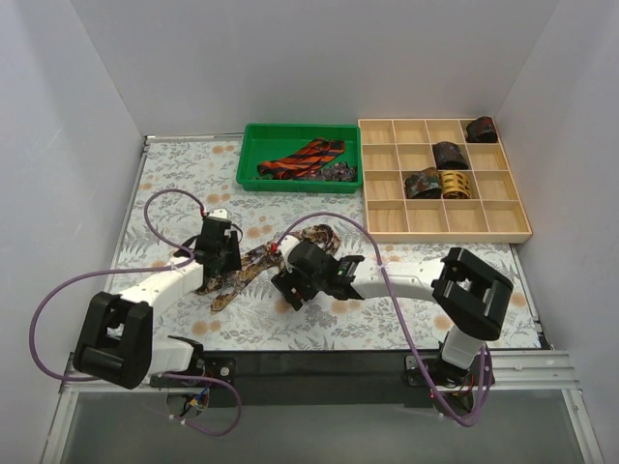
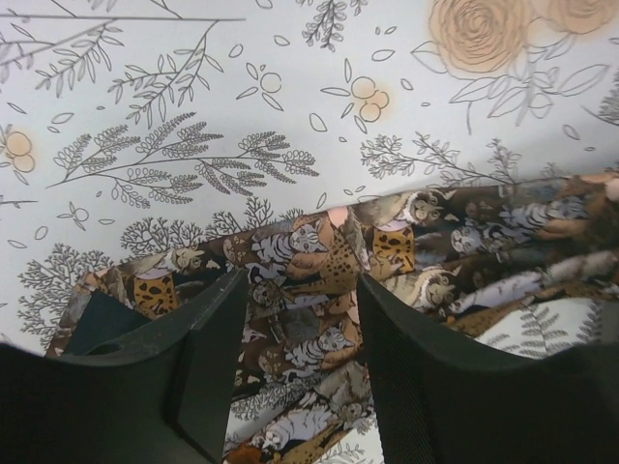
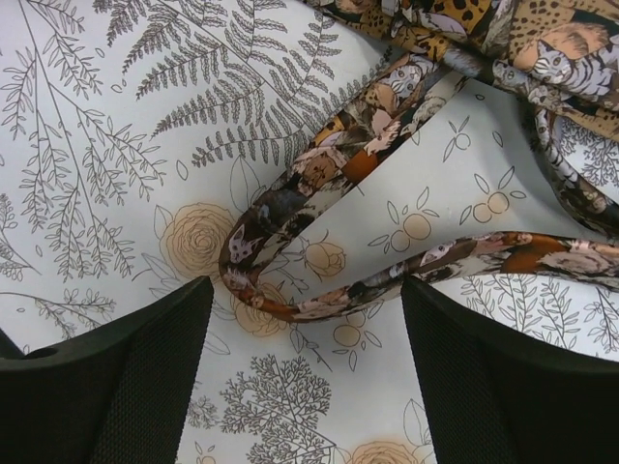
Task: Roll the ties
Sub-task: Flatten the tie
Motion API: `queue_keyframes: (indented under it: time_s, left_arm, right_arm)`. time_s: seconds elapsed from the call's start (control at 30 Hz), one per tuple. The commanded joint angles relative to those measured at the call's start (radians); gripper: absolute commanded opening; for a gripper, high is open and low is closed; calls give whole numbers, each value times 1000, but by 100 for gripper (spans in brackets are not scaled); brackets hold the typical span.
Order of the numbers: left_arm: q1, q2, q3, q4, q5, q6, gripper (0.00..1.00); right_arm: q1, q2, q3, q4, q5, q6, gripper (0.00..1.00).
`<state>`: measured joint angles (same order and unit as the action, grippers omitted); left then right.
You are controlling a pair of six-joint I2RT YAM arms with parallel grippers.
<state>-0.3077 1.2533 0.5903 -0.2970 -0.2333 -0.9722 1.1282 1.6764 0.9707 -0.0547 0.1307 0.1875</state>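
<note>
Brown cat-print tie (image 2: 464, 237) under left hand (image 2: 302, 285), spread; right hand (image 3: 308, 290) spread, seemingly just above it.

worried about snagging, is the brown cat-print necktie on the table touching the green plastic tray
Apart. Top view shows floral table covering between the brown cat-print necktie and the green plastic tray.

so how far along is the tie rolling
Done: four rolled ties sit in the wooden box. In hand: the cat-print tie lies unrolled on the floral cover, left gripper open astride it, right gripper open above its looped narrow end. Left: rolling that one, plus the red-black striped tie and a dark tie in the green bin.
</note>
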Motion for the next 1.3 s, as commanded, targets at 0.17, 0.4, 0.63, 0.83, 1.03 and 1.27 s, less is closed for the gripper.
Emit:
queue_keyframes:
  time_s: [0.17, 0.4, 0.63, 0.83, 1.03, 1.27]
  left_arm:
    - [25, 156, 40, 61, -34, -45, 38]
    - [73, 242, 117, -42, -89, 1, 34]
    - [148, 297, 255, -102, -254, 237, 33]
    - [208, 463, 396, -97, -316, 437, 33]
    - [234, 543, 454, -54, -269, 495, 30]
    - [236, 278, 392, -65, -60, 391, 40]
  right_arm:
    - [4, 66, 71, 13, 36, -2, 51]
    - [4, 10, 82, -65, 96, -11, 3]
    - [-115, -185, 106, -279, -62, 53, 1]
    - [-294, -369, 125, -431, -276, 95, 1]
    - [-511, -504, 31, -479, -405, 164, 1]
    - [-829, -521, -87, -447, -359, 129, 27]
